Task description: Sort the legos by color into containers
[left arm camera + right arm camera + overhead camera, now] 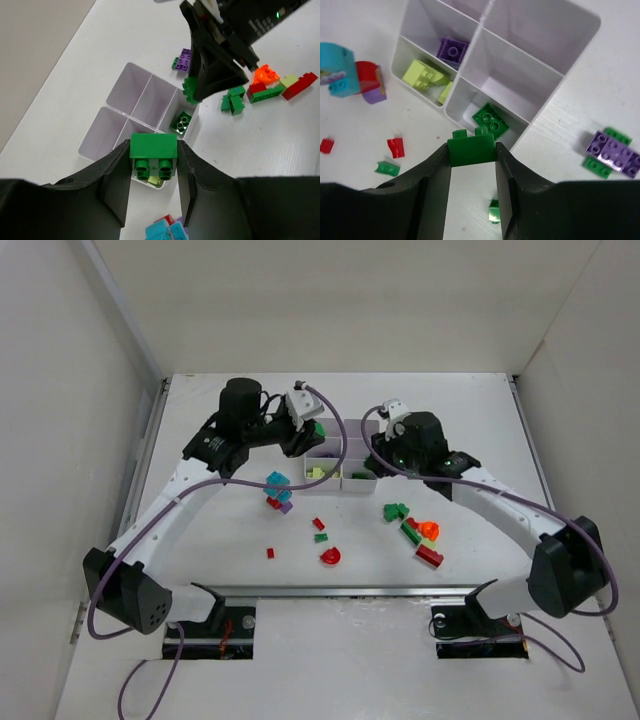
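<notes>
Green on both sides at once! The left pincer [153,161] is clamped on a green brick [153,146], studs pointing back toward the wrist, fingers flat against its two sides so it cannot twist. It hangs over one end of the six-compartment tray [540,30], above the cell holding the yellow-green legos [422,74]. That looks like the wrong cell, so a sideways shift is probably needed before any release.

Next door sits a lone purple brick [452,49]. The cell that matters holds a green piece [491,120], and the three remaining cells look bare.

Moving right, the right pincer [472,150] is closed on a second green brick [470,154], studs up, poised at the tray's outer wall right beside that green cell. Two arms want one small cell, which may be why one hangs higher, and crowding is the risk.

Out on the white surface [470,420], a cyan-and-red cluster [277,485] lies left of the tray. Loose green, orange and red legos [420,535] wait on the right, with plenty left to sort.
</notes>
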### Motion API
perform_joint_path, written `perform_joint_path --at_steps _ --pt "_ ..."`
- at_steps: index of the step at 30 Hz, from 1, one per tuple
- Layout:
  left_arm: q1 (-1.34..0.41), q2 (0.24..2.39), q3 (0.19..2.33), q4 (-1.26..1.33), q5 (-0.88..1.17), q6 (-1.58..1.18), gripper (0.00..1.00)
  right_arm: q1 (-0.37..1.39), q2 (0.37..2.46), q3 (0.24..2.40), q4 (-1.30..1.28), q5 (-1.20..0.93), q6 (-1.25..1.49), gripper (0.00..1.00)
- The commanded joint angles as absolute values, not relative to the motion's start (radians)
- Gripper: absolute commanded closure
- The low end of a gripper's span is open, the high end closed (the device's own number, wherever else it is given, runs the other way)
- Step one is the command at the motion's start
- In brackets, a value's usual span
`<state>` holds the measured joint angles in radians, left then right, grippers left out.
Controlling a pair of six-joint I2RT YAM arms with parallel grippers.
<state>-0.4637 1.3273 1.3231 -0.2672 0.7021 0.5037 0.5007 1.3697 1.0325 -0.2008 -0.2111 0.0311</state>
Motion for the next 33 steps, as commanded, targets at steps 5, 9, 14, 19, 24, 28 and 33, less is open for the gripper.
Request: perform_joint_path --at_steps 5,9,14,19,24,28,33 --pt "-0.476 1.287 1.272 -0.153 0.494 0.362 1.0 0.581 1.468 1.114 -0.17 0.135 0.417 1.0" --pt "-0.486 1.276 1.241 -0.153 0.459 0.362 1.0 0.615 1.477 1.114 -0.17 0.264 0.521 1.0" --pt "-0.486 1.276 1.232 -0.144 0.459 0.362 1.0 0.624 1.557 1.167 -0.213 0.293 0.514 1.0" --pt "-0.486 1.276 1.232 -0.135 0.459 0.362 1.0 0.624 1.601 1.187 -0.242 0.298 0.494 1.0" --pt "-0.486 1.276 1.232 -0.126 0.459 0.353 1.0 0.624 1.612 1.187 -0.252 0.298 0.494 1.0" --pt "-0.486 1.276 1.232 -0.126 0.459 0.353 1.0 0.624 1.631 1.187 -0.252 0.288 0.494 1.0" --pt "-0.486 1.276 1.232 -0.126 0.459 0.353 1.0 0.662 1.6 1.177 -0.27 0.342 0.494 1.0"
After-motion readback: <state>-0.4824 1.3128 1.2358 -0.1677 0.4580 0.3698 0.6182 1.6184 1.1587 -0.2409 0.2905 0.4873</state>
